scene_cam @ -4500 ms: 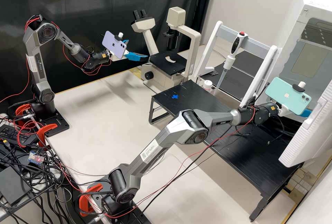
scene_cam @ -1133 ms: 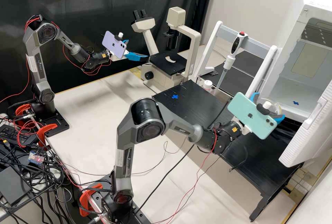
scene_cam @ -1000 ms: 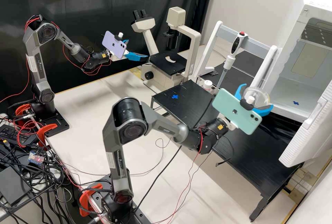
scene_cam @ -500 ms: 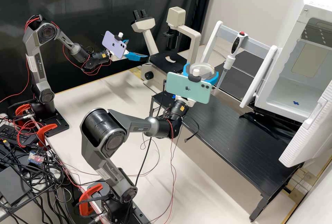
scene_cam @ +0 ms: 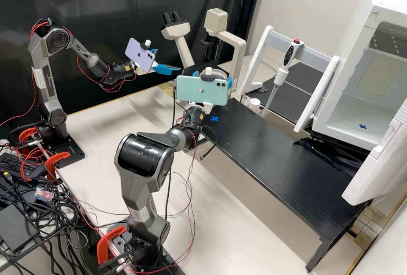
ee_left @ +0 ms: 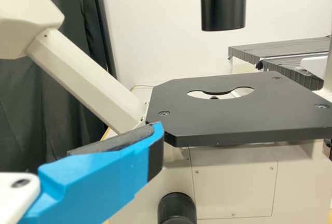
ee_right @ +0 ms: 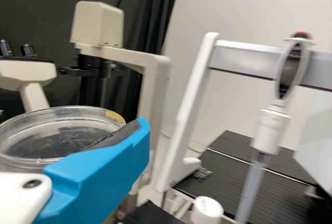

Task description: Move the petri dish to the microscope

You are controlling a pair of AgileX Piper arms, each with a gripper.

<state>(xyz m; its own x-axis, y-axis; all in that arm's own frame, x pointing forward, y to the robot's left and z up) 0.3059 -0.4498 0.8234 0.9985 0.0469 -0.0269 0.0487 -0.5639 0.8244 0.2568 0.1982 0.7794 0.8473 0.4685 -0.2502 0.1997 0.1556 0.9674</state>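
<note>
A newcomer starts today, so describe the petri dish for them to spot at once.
Find the cream microscope with black eyepieces. By it, behind a mint-green phone, is the white, blue-fingered right gripper. It holds the dish, round, shallow and see-through, unlike the small, opaque white pot.

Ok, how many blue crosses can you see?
2. One is on the black stand, at its microscope end; the other is on the floor inside the open white cabinet. The right arm may hide more.

The microscope is cream and black, the fingers blue.
</note>
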